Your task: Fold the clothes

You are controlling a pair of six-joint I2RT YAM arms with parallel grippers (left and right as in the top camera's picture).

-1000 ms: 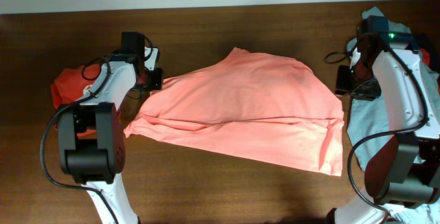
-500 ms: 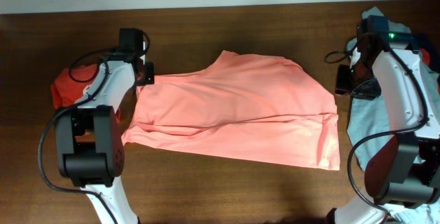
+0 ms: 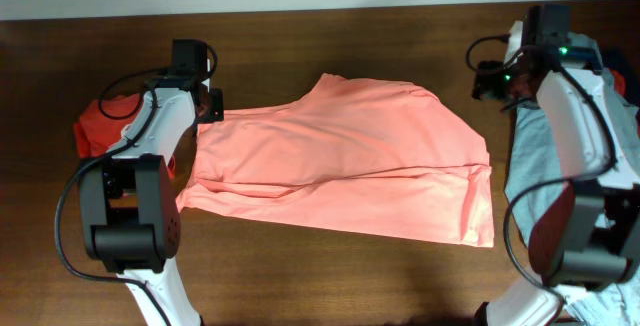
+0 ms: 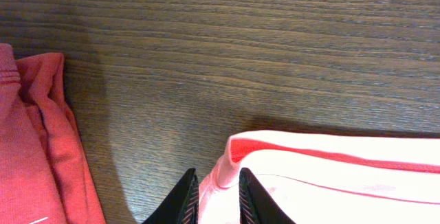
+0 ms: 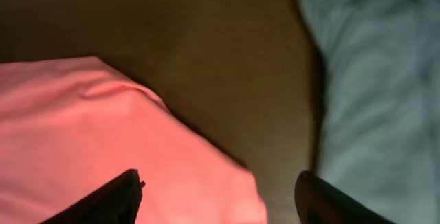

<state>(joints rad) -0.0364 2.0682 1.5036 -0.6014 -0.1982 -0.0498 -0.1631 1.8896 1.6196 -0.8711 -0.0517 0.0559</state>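
The left end effector [image 4: 216, 186], nearly closed, has just let go of the left hem of the salmon-pink top [image 3: 350, 156], presumably after spreading it flat on the counter [image 3: 300, 276], while the right end effector [image 5: 218, 193] hovers wide open and empty.

Centre frame: top [image 3: 340, 156] lying spread on the table [image 3: 330, 276].
Left edge: bunched shirt [image 3: 95, 126] on the table, near the top's left end, bare table between.
Right edge: loose garment [image 3: 525, 161], just beside the top's right end.
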